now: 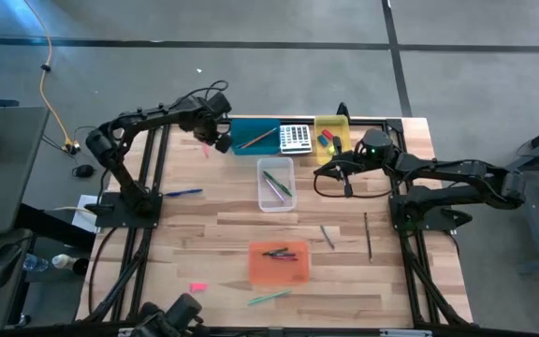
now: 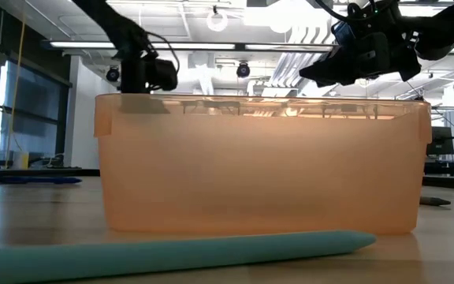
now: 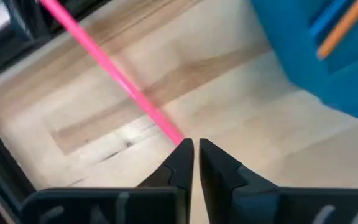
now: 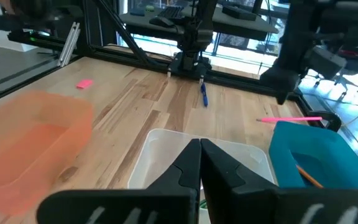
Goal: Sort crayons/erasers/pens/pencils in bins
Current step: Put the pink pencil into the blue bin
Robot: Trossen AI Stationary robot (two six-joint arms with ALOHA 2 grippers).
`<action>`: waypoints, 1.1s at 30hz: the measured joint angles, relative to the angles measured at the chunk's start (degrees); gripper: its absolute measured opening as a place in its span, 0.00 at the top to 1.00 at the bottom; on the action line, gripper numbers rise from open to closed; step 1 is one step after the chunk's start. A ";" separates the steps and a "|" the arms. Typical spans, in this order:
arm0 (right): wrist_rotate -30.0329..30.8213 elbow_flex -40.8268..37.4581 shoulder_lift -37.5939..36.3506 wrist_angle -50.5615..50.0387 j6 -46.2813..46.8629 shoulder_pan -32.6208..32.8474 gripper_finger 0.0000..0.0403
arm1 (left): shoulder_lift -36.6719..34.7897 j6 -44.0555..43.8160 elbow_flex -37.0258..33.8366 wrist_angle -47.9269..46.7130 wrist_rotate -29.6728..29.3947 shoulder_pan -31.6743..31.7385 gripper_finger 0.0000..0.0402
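My left gripper (image 1: 215, 140) is at the far left of the table, just left of the teal-blue bin (image 1: 255, 138), and is shut and empty above a pink pencil (image 3: 104, 59). The pencil also shows in the right wrist view (image 4: 291, 118). My right gripper (image 1: 330, 171) is shut and empty, between the clear bin (image 1: 276, 183) and the yellow bin (image 1: 332, 136). The clear bin holds pens, the yellow bin erasers, and the orange bin (image 1: 279, 262) crayons. The teal-blue bin (image 3: 328, 56) holds a blue and an orange stick. My left gripper is over the pink pencil, pointing down. The pencil runs in the near-far direction. It lies about level, down on the table.
A calculator (image 1: 296, 139) stands between the teal-blue and yellow bins. Loose on the table lie a blue pen (image 1: 185, 193), a pink pencil, a pink eraser (image 1: 197, 286), a green pen (image 1: 269, 297), a grey stick (image 1: 327, 236) and a dark stick (image 1: 367, 234).
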 joint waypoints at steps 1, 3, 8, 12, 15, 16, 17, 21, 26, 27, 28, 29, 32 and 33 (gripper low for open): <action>0.00 0.00 0.00 0.00 0.00 0.00 1.00 | -0.50 -0.94 -1.20 1.04 0.02 0.42 0.95; 0.01 0.00 0.00 0.00 0.00 -0.02 1.00 | -1.24 -2.38 -3.17 3.09 0.40 1.72 0.91; 0.02 0.00 0.00 -0.01 0.02 -0.02 1.00 | -1.28 -5.27 -4.76 10.57 -0.66 4.32 0.79; 0.00 0.00 0.00 -0.02 0.02 0.00 1.00 | -0.76 -7.59 -5.73 16.39 -1.87 6.46 0.70; 0.01 0.00 0.00 0.00 0.48 0.00 1.00 | 0.53 -8.56 -6.52 16.44 -1.50 7.86 0.66; 0.01 0.00 0.00 -0.01 0.48 -0.01 1.00 | 1.00 -8.60 -6.90 16.50 -1.79 7.99 0.65; 0.02 0.00 0.00 0.00 0.48 0.00 1.00 | 1.30 -8.73 -7.31 16.61 -2.51 8.04 0.65; 0.02 0.00 0.00 -0.02 0.41 -0.02 1.00 | 2.26 -8.99 -8.31 20.28 -5.51 8.10 0.64; 0.00 0.00 0.00 -0.07 0.43 -0.01 1.00 | 2.78 -9.03 -10.21 24.22 -4.87 8.55 0.64; 0.00 0.00 0.00 -0.07 0.43 0.00 1.00 | 2.78 -9.23 -10.81 24.63 -4.91 8.60 0.64; 0.00 0.00 0.00 -0.07 0.43 0.00 1.00 | 2.78 -9.25 -11.34 24.98 -5.08 8.75 0.64; 0.01 0.00 0.00 -0.07 0.42 -0.02 1.00 | 2.80 -9.48 -11.49 25.35 -5.19 8.84 0.64; 0.00 0.00 0.00 -0.07 0.43 -0.01 1.00 | 2.77 -9.85 -12.03 27.40 -5.70 9.26 0.64; 0.00 0.00 0.00 -0.07 0.43 -0.01 1.00 | 2.83 -9.84 -12.27 27.44 -5.81 9.30 0.64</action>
